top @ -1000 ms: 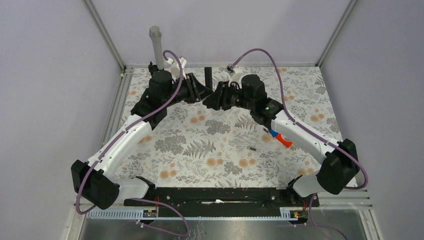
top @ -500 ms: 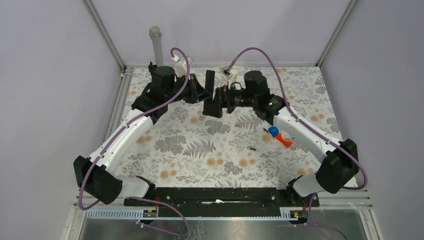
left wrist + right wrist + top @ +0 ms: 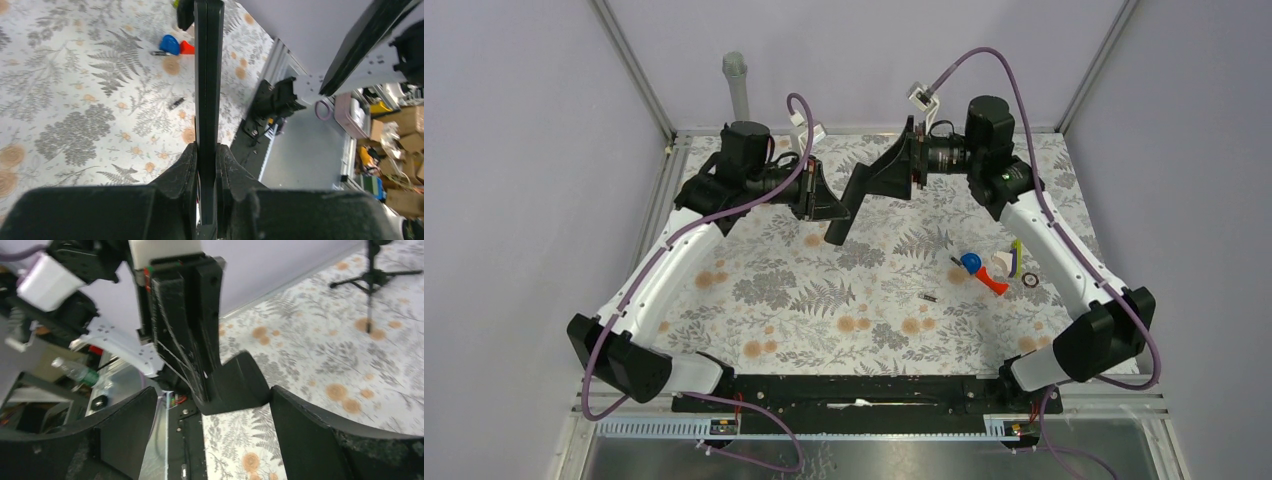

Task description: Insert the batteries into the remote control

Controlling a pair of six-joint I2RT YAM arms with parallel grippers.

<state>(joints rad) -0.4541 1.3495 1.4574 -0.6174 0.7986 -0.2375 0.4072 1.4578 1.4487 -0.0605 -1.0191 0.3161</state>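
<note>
The remote control (image 3: pixel 835 229) is a slim black bar held off the table at the back centre, slanting down to the front. My left gripper (image 3: pixel 821 203) is shut on its edge; in the left wrist view the remote control (image 3: pixel 208 75) runs straight out from between the fingers (image 3: pixel 182 167). My right gripper (image 3: pixel 879 176) hangs just right of it, open wide with nothing between its fingers (image 3: pixel 325 440). It faces the left gripper (image 3: pixel 182 315). One of the batteries (image 3: pixel 929 296) lies on the floral mat right of centre, also visible as a battery (image 3: pixel 175 103) from the left wrist.
A blue-and-red toy piece (image 3: pixel 980 270), a yellow-green strip (image 3: pixel 1014 255) and a small ring (image 3: pixel 1030 281) lie right of the battery. A small black tripod (image 3: pixel 372 275) stands on the mat. A grey tube (image 3: pixel 737 85) rises at the back left corner.
The left gripper closed on the remote control and now holds it slanted. The right gripper opened and drew back up and to the right, uncovering the toy pieces.
</note>
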